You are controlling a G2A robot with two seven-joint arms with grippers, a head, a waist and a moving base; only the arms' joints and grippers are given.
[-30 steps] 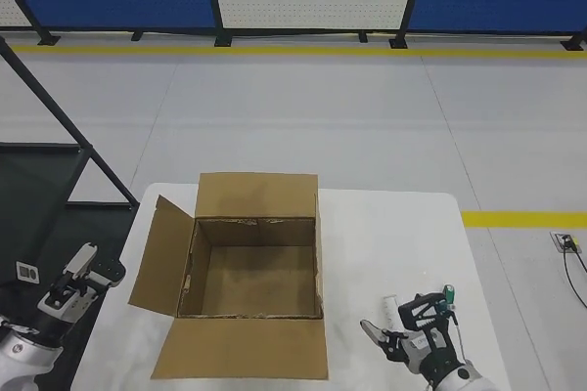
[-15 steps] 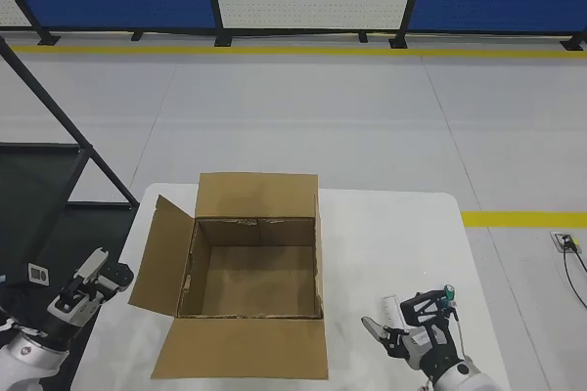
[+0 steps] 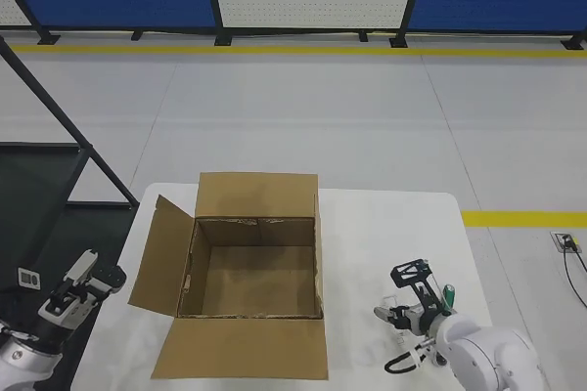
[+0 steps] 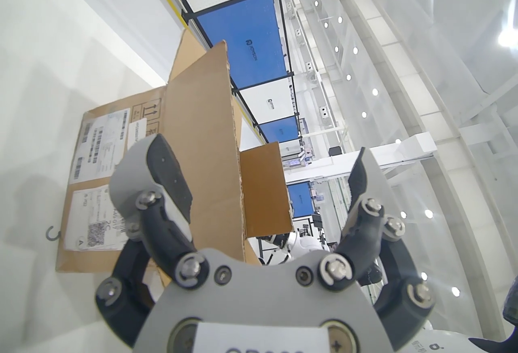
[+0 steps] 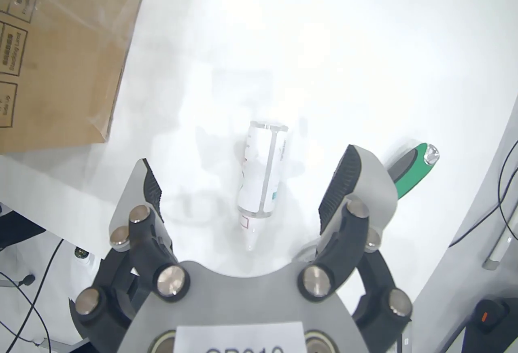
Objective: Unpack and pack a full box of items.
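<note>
An open cardboard box [image 3: 254, 283] stands mid-table with its flaps spread and its inside bare; the left wrist view sees its labelled side [image 4: 194, 152]. A small white bottle [image 5: 263, 172] lies on its side on the white table [image 3: 382, 235], right of the box. My right gripper [image 5: 249, 168] hangs open above the bottle, one finger on either side, not touching it; in the top view it [image 3: 411, 298] is near the table's front right. My left gripper [image 4: 262, 152] is open and empty, off the table's left edge [image 3: 98, 272], facing the box.
A green-handled tool [image 5: 412, 168] lies on the table just beyond one right finger, also visible from above [image 3: 448, 291]. A box flap [image 5: 60, 47] lies close by. A dark metal rack [image 3: 39, 186] stands left of the table.
My right gripper has turned downward and moved over the white bottle. My left gripper drifted toward the box, then back a little to the left.
</note>
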